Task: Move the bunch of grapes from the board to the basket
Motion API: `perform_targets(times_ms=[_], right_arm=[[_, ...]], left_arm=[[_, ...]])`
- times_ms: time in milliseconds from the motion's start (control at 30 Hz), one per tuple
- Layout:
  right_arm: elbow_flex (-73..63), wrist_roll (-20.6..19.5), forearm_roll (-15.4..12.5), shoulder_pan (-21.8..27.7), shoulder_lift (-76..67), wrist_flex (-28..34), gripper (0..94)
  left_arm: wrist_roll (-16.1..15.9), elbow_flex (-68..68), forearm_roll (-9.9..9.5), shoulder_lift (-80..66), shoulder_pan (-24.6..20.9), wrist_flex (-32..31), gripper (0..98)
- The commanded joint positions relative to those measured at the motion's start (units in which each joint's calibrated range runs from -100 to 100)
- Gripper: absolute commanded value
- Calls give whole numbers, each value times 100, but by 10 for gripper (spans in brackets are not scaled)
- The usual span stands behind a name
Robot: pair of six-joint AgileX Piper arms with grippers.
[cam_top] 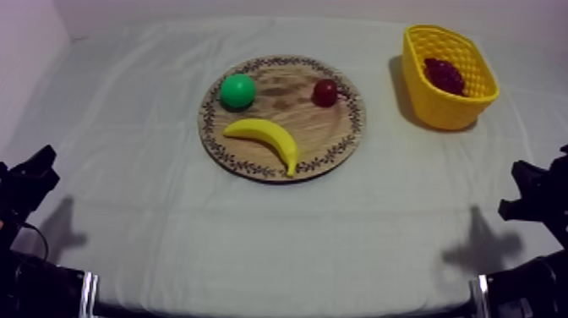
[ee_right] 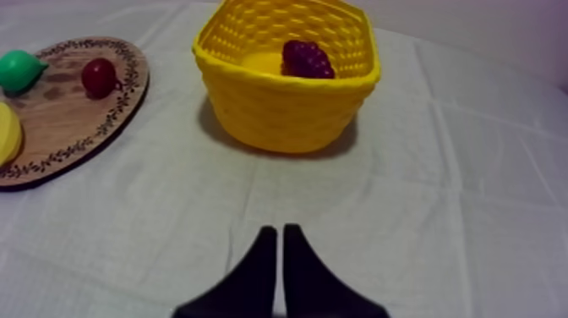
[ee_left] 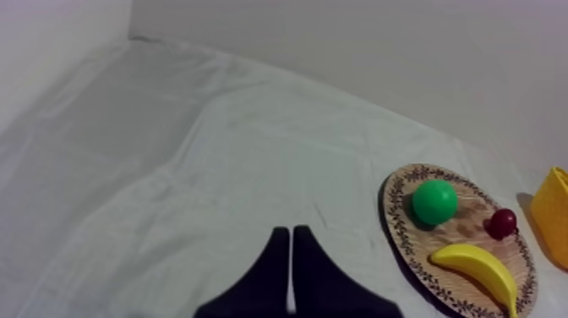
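Grapes [cam_top: 445,75] sit inside the yellow basket [cam_top: 439,114], dark purple bunch lying against the far inner wall, seen over the rim from the right wrist view. Basket stands upright on the grey-white cloth [cam_top: 169,237] at the table's right side, apart from the round wooden board [cam_top: 313,127], with bare cloth between them.

Board is at table centre and carries three toy fruits:
- green pear [cam_top: 237,90] on the far left part
- small red fruit [cam_top: 324,92] on the far right part, well apart from the pear
- banana [cam_top: 266,135] along the near edge, curved, one tip reaching the patterned rim

None of the three touch each other.

Left gripper [ee_left: 291,230] is clenched on nothing: its fingers lie together as a narrow wedge above bare cloth, well to the left of the board. In the top view it rests low at the left edge.

Right gripper [ee_right: 275,228] is likewise clenched and empty, fingers pressed into a wedge over bare cloth on the near side of the basket, not touching it. In the top view it rests low at the right edge, well apart from basket and board.
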Motion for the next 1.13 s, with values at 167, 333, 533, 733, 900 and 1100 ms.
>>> perform_targets(times_ms=[167, 333, 533, 733, 900, 1100], right_arm=[[6, -40, -4, 15, -13, -9, 4], [6, -145, -7, 93, -14, -2, 3], [122, 6, 15, 110, -15, -338, 3], [157, -158, 21, 79, -15, -439, 2], [161, -163, 25, 20, -15, -450, 2], [161, -89, 26, -6, -15, -455, 2]], left_arm=[[-1, 2, 1, 0, -1, 0, 1], [-1, 2, 1, 0, -1, 0, 1], [2, 2, 1, 0, -1, 0, 1], [1, 2, 1, 0, -1, 0, 1], [0, 2, 1, 0, -1, 0, 1], [-1, 2, 1, 0, -1, 0, 1]])
